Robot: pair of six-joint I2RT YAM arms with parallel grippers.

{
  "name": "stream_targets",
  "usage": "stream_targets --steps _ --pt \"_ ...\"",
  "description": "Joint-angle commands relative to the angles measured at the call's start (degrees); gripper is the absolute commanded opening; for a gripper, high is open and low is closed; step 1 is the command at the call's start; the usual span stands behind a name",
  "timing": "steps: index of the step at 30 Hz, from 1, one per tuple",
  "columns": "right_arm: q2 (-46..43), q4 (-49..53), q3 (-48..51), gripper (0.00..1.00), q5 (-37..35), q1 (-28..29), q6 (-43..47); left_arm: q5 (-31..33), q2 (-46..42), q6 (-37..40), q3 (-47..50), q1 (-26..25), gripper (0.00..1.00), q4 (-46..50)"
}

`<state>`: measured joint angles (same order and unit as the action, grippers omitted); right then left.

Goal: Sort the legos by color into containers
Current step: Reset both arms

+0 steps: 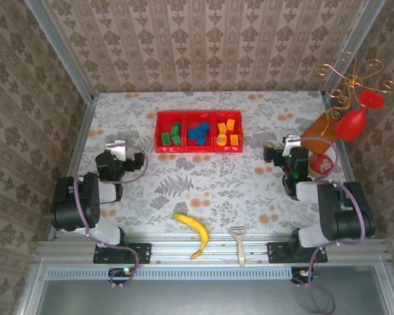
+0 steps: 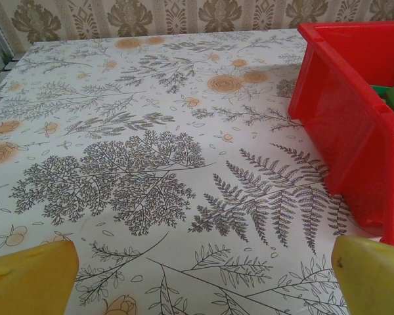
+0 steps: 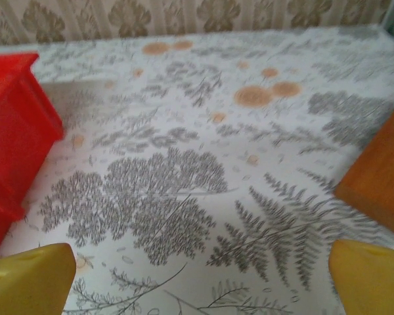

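Sorting appears complete, judged from the present layout. Every brick that can be made out lies inside the red tray, which sits flat at the far middle of the bench, between the two arms. Green bricks occupy its left compartment, blue bricks the middle, orange bricks the right. No mixed colour is evident, though the bricks are small from overhead. The tray is bright red plastic, rectangular, with three oblong cells. Left pincer stands wide and empty, low over the bench near the tray's left end. Right pincer is likewise wide and empty, off the tray's right end. Nothing outstanding is apparent.
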<state>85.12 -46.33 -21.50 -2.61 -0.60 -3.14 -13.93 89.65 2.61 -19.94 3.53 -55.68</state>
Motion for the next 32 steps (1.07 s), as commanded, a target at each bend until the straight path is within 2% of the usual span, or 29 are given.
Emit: stream_targets --steps 1,5,10,17,32 --pt "2.08 -1.71 -1.85 1.0 3.9 -0.19 0.89 -0.48 -0.18 1.34 -1.5 -0.53 1.0 0.22" --pt "2.52 -2.16 -2.16 1.0 3.27 -0.05 0.94 0.86 -0.29 1.47 -1.65 -0.96 1.0 0.77" --pt "2.41 -1.99 -2.19 1.0 2.52 0.34 1.11 6.88 -0.35 0.49 -2.2 -1.79 1.0 1.96" --pt "2.37 -1.85 -2.17 1.0 2.35 0.43 1.11 10.83 -0.43 0.56 -2.78 -2.9 1.0 3.03" --pt "2.33 -1.75 -2.16 1.0 2.28 0.51 1.15 11.16 -0.5 0.51 -2.65 -2.99 1.0 3.03"
